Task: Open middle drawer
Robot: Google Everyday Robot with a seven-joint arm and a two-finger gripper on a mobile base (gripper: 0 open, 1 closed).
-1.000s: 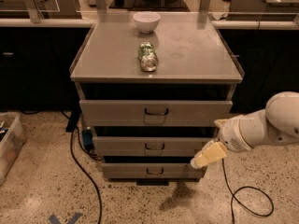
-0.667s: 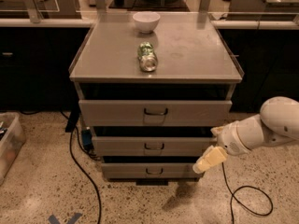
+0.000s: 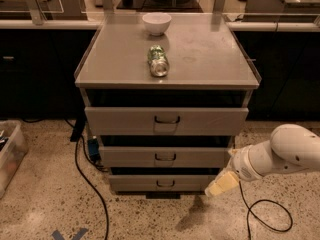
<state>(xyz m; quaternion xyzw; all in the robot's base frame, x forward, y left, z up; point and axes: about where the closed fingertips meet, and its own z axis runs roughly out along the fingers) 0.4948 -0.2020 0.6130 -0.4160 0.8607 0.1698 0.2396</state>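
The grey metal cabinet (image 3: 100, 69) has three drawers. The middle drawer (image 3: 130, 157) has a shallow plain front with a small dark loop handle (image 3: 165, 157) at its centre. The top drawer (image 3: 120, 120) stands pulled out a little further than the two below it. My gripper (image 3: 221, 184) hangs on the white arm coming in from the right, low and to the right of the middle drawer's front, beside the bottom drawer (image 3: 135, 183). It touches nothing and holds nothing.
A white bowl (image 3: 156, 23) and a green can (image 3: 158, 61) lying on its side sit on the cabinet top. A black cable (image 3: 85, 174) runs over the floor at the left, another loops at the right (image 3: 270, 214). A clear bin (image 3: 10, 154) stands at the far left.
My arm and gripper have dropped slightly and drifted a little left, toward the cabinet's lower right corner. The drawers have not moved.
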